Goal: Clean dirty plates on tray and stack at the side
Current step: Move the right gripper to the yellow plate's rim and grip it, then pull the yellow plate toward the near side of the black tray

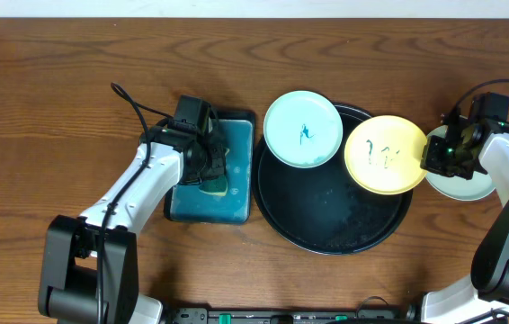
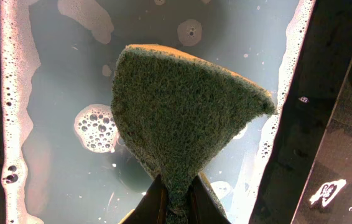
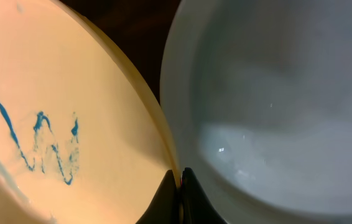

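3 plates are showing in all: 2 pale mint-white and 1 yellow. 1 mint plate (image 1: 303, 129), with a teal scribble in its middle, is lying at the upper left of the round black tray (image 1: 331, 229), its far edge overhanging the tray's rim. The yellow plate (image 1: 386, 154), wearing a teal zigzag, is sitting at the tray's upper right and jutting out past the rim. The 2nd pale plate (image 1: 470, 187) is resting off the tray on the brown tabletop (image 1: 39, 108), just right of the yellow one, its visible inside looking plain; in the right wrist view the yellow rim is lying over its edge. So 2 plates are partly on the tray, 1 is at the side, and the rest of the tray is showing only a faint wet sheen. There are 2 grippers. The right gripper (image 3: 179, 183) is pinching the yellow plate's right rim, its jaws nearly closed on the thin edge. The left gripper (image 2: 175, 198) is clamping 1 sponge (image 2: 182, 124), green scrub face up with a yellow layer peeking behind, jaws closed on its narrow end. The sponge is hanging over the 1 rectangular teal sponge tray (image 1: 236, 209), left of the black tray, which is holding shallow soapy water (image 2: 95, 127) with foam along its walls.
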